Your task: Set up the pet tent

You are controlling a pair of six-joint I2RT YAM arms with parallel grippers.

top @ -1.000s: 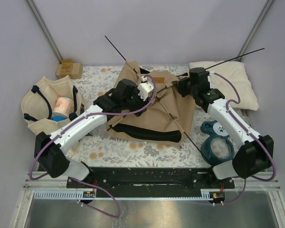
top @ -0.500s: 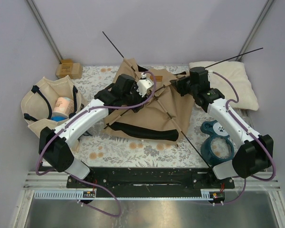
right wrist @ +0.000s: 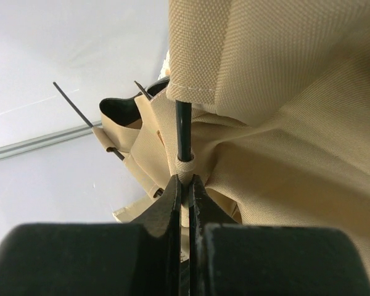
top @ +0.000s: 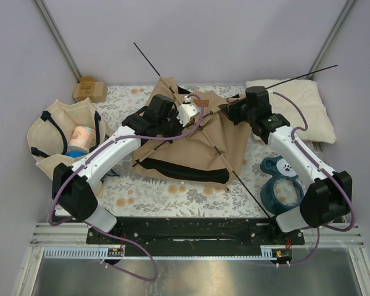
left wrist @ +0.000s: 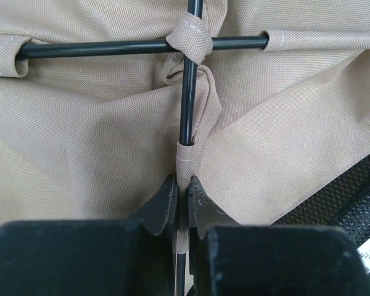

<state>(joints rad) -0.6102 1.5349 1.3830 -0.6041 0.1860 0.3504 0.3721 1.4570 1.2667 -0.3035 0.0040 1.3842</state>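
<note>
The tan pet tent (top: 216,145) with black trim lies half collapsed in the middle of the floral mat, thin dark poles (top: 240,179) crossing over it and sticking out at the back. My left gripper (top: 180,126) is shut on a pole in its fabric sleeve (left wrist: 184,161) just below the pole crossing (left wrist: 191,42). My right gripper (top: 227,112) is shut on the same pole in its sleeve (right wrist: 184,165) at the tent's upper right, holding the canvas (right wrist: 283,123) up. The pompom is not visible.
A beige tote bag (top: 65,135) with dark straps and a bottle inside stands at the left. A cream pillow (top: 302,108) lies at the back right. A teal paw-print ring (top: 282,185) sits at the front right. A small brown box (top: 89,90) is at the back left.
The left gripper has just closed on the pole; the right keeps its hold on it. The left arm has shifted back and left, and the tent canvas has spread and risen slightly; the pole ends tilted a little.
</note>
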